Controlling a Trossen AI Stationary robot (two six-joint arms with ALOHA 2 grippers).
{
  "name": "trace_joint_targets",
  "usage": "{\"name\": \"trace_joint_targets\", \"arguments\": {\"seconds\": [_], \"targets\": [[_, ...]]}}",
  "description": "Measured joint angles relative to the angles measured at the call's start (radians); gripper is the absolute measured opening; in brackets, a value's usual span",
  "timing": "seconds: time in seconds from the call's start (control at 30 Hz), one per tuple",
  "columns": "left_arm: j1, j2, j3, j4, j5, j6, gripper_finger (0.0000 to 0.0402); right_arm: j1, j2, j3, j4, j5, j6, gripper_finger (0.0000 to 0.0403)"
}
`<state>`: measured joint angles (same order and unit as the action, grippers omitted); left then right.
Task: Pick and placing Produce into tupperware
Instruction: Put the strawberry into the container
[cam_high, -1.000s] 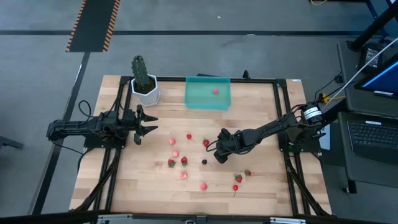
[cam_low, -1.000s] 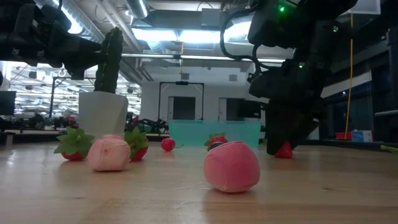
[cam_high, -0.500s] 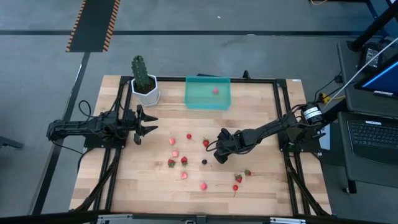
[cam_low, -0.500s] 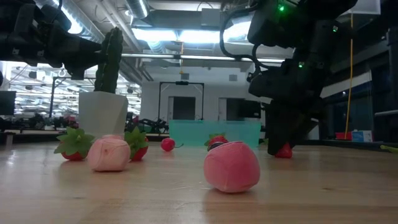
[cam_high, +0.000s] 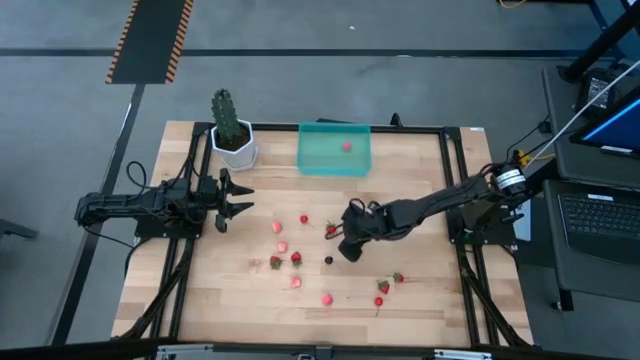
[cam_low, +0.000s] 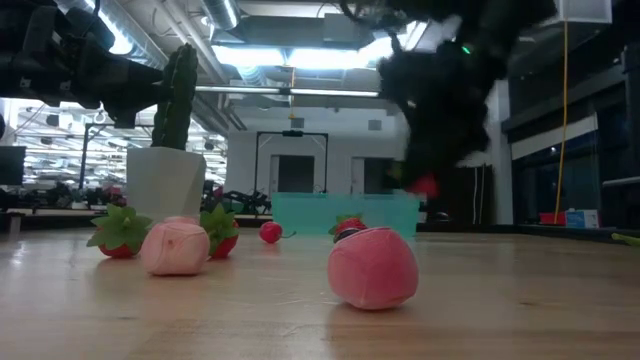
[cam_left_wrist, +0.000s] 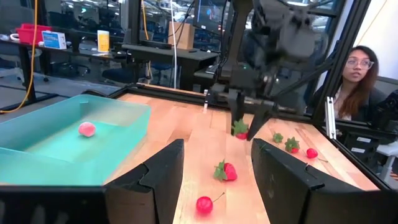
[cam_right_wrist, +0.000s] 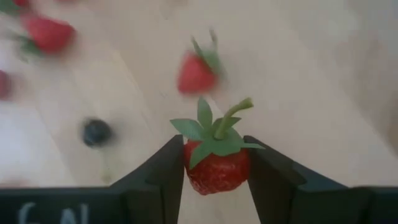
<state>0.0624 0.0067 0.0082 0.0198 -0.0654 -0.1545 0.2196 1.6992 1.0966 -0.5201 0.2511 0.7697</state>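
My right gripper (cam_high: 347, 243) hangs over the middle of the table, shut on a red strawberry (cam_right_wrist: 216, 165) with a green top. The low view shows this strawberry (cam_low: 425, 185) well above the wood. Several red and pink produce pieces (cam_high: 296, 258) and a dark berry (cam_high: 329, 260) lie loose on the table. The teal tupperware (cam_high: 322, 160) sits at the far edge with one pink piece (cam_high: 346, 146) inside. My left gripper (cam_high: 240, 197) waits open at the left, level. My right gripper pinches the strawberry's red body (cam_right_wrist: 216, 177) between its two fingers (cam_right_wrist: 166, 171), one on each side. The fingers slant down from the table's right side. The strawberry is lifted clear of the table, its green top and stem (cam_right_wrist: 231, 115) sticking out past the fingertips.
A cactus in a white pot (cam_high: 233, 140) stands at the far left, beside the tupperware. More produce (cam_high: 383, 287) lies near the front right. A black frame (cam_high: 455, 190) runs around the table. A person (cam_left_wrist: 357, 74) sits beyond the table's right side.
My right gripper has risen and drifted slightly toward the table's left, rolling a little as it went. The strawberry, which lay on the table between its fingers a second ago, has come up with it and now hangs clear.
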Motion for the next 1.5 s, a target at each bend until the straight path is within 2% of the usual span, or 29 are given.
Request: {"name": "trace_joint_targets", "arguments": {"seconds": [0.3, 0.5, 0.7, 0.8, 1.13, 1.3, 1.5], "targets": [[0.000, 0.000, 0.000, 0.000, 0.000, 0.003, 0.0181, -0.129, -0.002, 0.184, -0.058, 0.003, -0.274, 0.0147], [0.000, 0.000, 0.000, 0.000, 0.000, 0.004, 0.0181, -0.236, -0.002, 0.240, -0.097, -0.005, -0.424, 0.0146], [0.000, 0.000, 0.000, 0.000, 0.000, 0.017, 0.0181, -0.398, 0.002, 0.245, -0.049, -0.147, -0.514, 0.0146], [0.000, 0.000, 0.000, 0.000, 0.000, 0.034, 0.0181, -0.492, 0.022, 0.245, -0.043, -0.176, -0.521, 0.0146], [0.000, 0.000, 0.000, 0.000, 0.000, 0.034, 0.0181, -0.712, 0.160, 0.269, 0.024, -0.332, -0.661, 0.0146], [0.000, 0.000, 0.000, 0.000, 0.000, 0.034, 0.0181, -0.769, 0.260, 0.406, -0.006, -0.405, -0.707, 0.0146], [0.001, 0.000, 0.000, 0.000, -0.001, 0.034, 0.0181, -0.796, 0.420, 0.662, -0.195, -0.414, -0.795, 0.0148]]}}
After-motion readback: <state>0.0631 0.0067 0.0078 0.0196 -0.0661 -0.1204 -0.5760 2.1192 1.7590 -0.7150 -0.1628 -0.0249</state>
